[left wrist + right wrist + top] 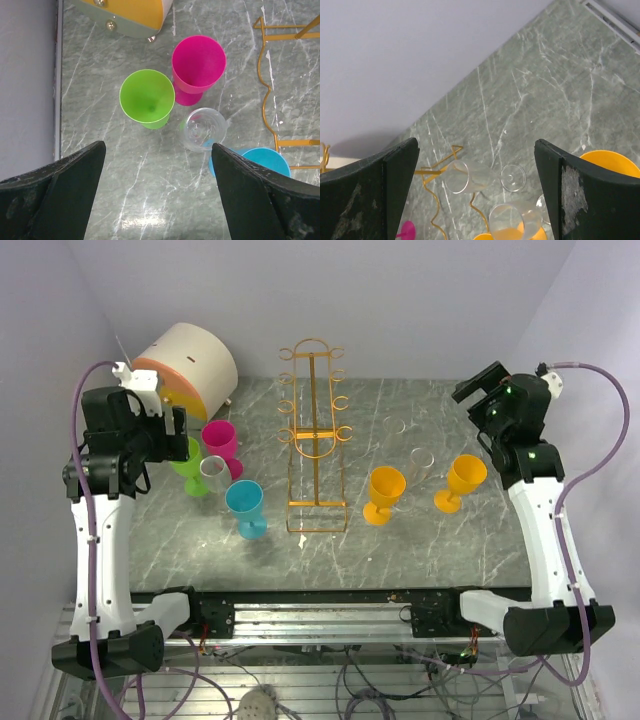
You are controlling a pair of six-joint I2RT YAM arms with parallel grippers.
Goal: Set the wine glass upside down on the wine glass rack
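Observation:
The golden wire wine glass rack (pixel 315 430) stands upright at the table's middle, and nothing hangs on it. Wine glasses stand on both sides of it. On the left are a pink one (pixel 220 440), a green one (pixel 190 465), a clear one (pixel 213 468) and a blue one (pixel 245 505). On the right are two orange ones (pixel 385 490) (pixel 462 480) and two clear ones (pixel 397 425) (pixel 420 460). My left gripper (pixel 157 150) is open and empty, high above the green glass (pixel 147 96) and clear glass (pixel 203 129). My right gripper (pixel 476 145) is open and empty, high above a clear glass (pixel 470 176).
A round cream and orange container (pixel 190 365) lies at the back left, close to the pink glass. The rack's wire base (pixel 272 90) shows at the right edge of the left wrist view. Walls close in the table at the back and on both sides.

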